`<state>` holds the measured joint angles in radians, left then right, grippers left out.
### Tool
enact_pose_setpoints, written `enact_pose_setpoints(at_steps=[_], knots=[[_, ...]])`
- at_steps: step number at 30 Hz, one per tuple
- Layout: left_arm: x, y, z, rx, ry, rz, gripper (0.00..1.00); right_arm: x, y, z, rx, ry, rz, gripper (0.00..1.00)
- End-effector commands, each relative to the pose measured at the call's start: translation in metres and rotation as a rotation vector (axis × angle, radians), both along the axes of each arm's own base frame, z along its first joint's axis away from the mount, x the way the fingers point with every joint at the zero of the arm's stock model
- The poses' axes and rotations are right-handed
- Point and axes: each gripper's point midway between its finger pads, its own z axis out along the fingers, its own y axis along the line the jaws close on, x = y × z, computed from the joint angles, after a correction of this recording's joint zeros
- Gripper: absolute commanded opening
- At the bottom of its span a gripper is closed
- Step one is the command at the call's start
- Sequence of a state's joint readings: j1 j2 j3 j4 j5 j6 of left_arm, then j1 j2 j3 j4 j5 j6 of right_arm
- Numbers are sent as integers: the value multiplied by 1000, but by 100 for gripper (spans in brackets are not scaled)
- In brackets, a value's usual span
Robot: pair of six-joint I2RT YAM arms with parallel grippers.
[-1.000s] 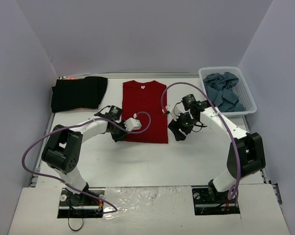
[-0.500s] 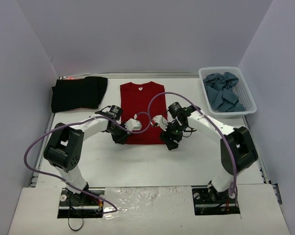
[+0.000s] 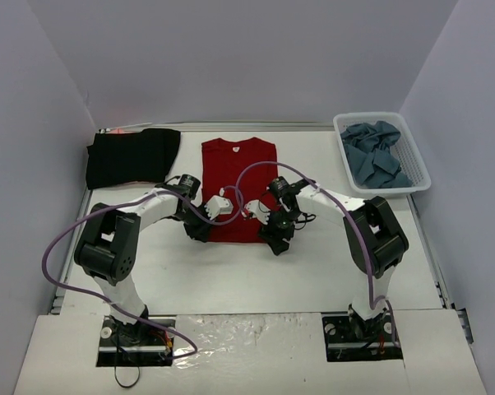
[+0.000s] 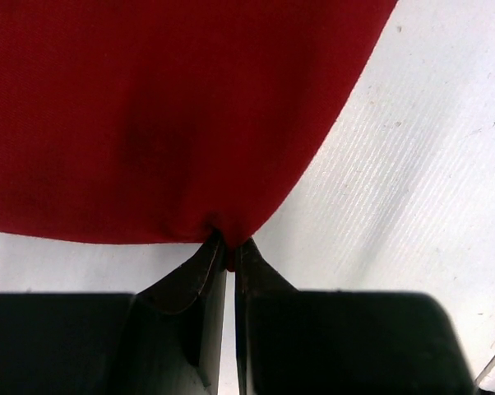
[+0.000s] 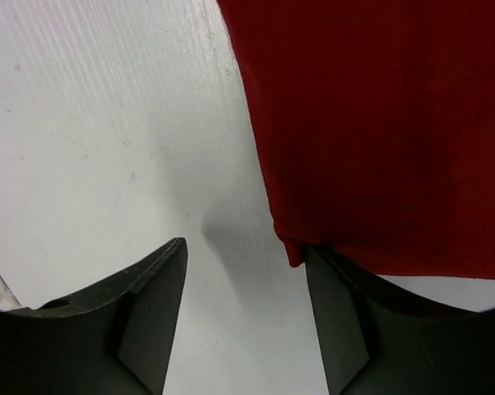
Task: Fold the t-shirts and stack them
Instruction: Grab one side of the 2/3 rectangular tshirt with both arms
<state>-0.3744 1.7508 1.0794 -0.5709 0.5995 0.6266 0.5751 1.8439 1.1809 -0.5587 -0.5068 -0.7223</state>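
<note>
The left end effector (image 4: pixel 228 247) is pinched together on the lower hem of the red t-shirt (image 3: pixel 238 169), and the cloth puckers where the fingers meet. The right end effector (image 5: pixel 243 251) has its fingers apart, low over the desk (image 3: pixel 313 263), with the shirt's lower right corner just inside one finger. The red t-shirt lies flat at the centre of the top view, collar toward the top. A black t-shirt (image 3: pixel 131 156) lies folded at upper left. Blue-grey t-shirts (image 3: pixel 372 155) are heaped in a white basket (image 3: pixel 418 160) at upper right.

Left arm (image 3: pixel 149 210) and right arm (image 3: pixel 330 198) bent inward, wrists low, left jaws pinched shut, right jaws standing apart
</note>
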Motion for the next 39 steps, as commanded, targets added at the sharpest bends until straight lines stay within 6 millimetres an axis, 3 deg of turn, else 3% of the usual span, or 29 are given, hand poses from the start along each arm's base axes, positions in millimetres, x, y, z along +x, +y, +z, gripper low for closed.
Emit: enact_pose_setpoints(at_steps=[1,4,8,11,15,20,27,33,39], knots=[[-6,-7,6,-36,27,-45,3,3,-4,-11,-57,-14,-14,55],[-7,-6,8,-44,30,-45,2,3,-10,-21,-93,-18,-25,44],[-7,-7,12,-60,42,-42,2,3,-16,-29,-132,-19,-34,6],[-6,-6,17,-72,44,-41,2,1,-19,-32,-148,-19,-36,0],[-6,-3,26,-72,38,-42,2,2,-20,-24,-149,-37,-56,0],[-13,2,50,-70,17,-82,2,-1,-20,15,-108,-69,-55,0],[-48,13,95,-74,31,-146,2,-20,-21,74,-17,-111,-46,0],[-88,18,142,-124,19,-205,2,-55,-26,133,107,-135,-24,0],[-112,22,168,-135,-13,-236,2,-63,-34,158,142,-179,-26,0]])
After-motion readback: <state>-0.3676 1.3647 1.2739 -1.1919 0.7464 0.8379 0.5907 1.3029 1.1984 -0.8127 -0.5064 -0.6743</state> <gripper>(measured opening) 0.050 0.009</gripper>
